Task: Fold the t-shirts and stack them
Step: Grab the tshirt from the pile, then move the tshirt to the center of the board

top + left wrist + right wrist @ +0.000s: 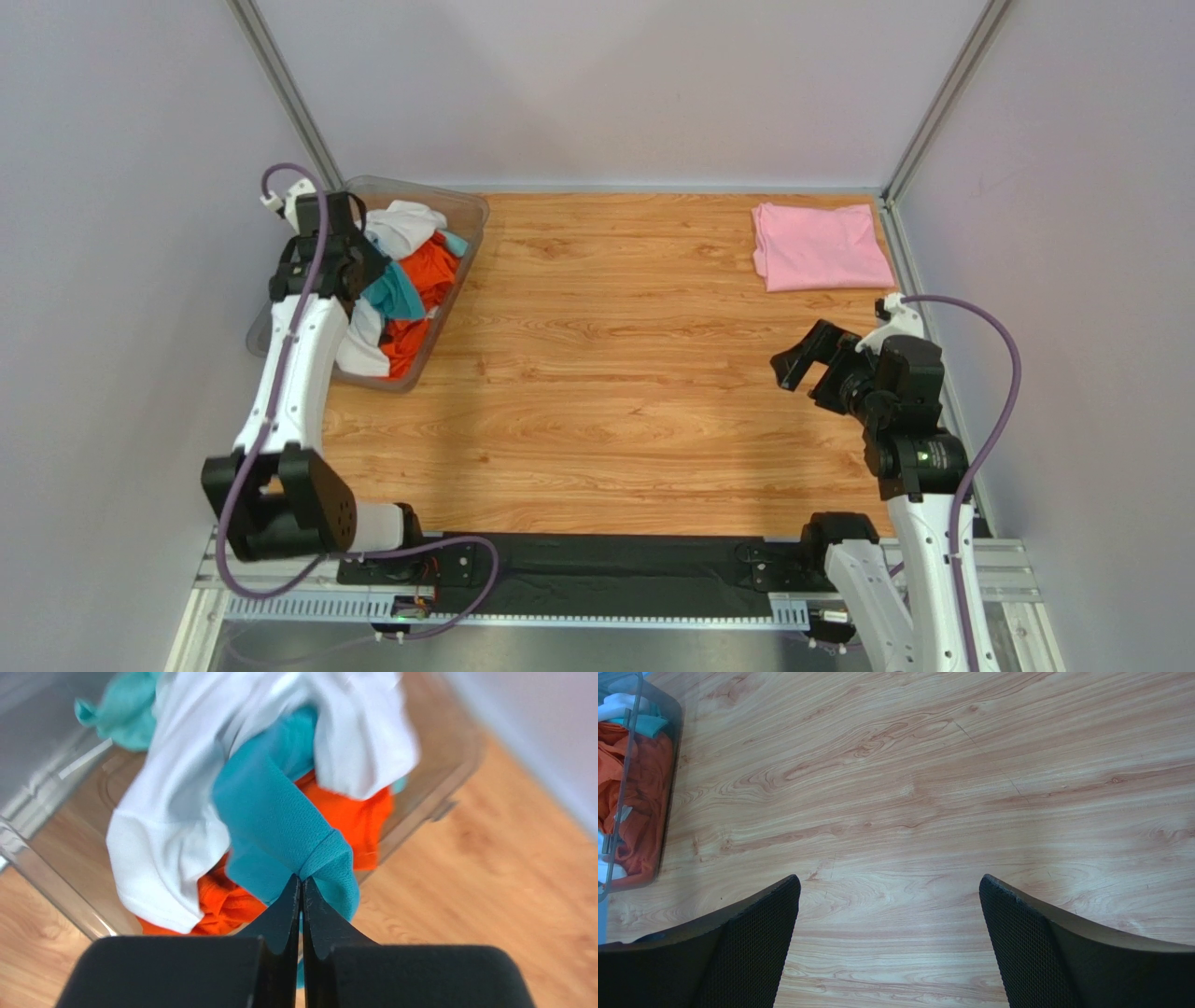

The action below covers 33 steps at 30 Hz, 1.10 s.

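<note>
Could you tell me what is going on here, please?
The left end effector is shut on the teal t-shirt, pinching a fold above the clear bin of other shirts. The right end effector hangs open over the table. One pink t-shirt lies folded at the far right corner.

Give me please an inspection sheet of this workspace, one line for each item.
Surface: wooden table, flat.
Job's things: teal shirt, white shirt, orange shirt and aqua shirt heaped in a clear bin at left; pink shirt folded at the far right corner.
Clutter: nothing seen.
Grippers: left gripper shut on the teal shirt; right gripper open above the table.
Cables: a purple cable along each arm.
Surroundings: grey walls on three sides.
</note>
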### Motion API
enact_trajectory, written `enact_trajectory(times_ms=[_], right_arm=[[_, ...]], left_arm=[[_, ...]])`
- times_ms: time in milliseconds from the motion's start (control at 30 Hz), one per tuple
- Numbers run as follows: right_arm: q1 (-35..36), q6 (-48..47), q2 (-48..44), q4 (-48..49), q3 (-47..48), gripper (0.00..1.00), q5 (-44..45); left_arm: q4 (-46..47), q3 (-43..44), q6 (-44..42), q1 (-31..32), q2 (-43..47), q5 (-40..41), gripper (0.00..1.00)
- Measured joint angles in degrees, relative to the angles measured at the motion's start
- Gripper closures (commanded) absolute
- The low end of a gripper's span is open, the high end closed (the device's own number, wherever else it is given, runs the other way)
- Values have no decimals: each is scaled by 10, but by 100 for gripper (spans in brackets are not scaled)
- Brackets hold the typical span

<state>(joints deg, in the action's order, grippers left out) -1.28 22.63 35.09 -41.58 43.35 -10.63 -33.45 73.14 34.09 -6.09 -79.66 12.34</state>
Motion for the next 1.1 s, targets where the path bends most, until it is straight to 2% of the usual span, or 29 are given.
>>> enact_trajectory(times_ms=[133,233,700,833,1100], right_arm=[[0,0,-2,0,0,0,0],[0,0,-6,0,0,0,0],[0,0,-16,0,0,0,0],[0,0,-16,0,0,0,1],[0,0,-16,1,0,0,3]], left_arm=[[13,31,-1,0,107,10,100],[12,89,-5,0,139,15,100],[-11,446,-25,0,45,-51,100],[-6,495,-24,0,27,-83,100],[38,531,13,0,24,-179,100]])
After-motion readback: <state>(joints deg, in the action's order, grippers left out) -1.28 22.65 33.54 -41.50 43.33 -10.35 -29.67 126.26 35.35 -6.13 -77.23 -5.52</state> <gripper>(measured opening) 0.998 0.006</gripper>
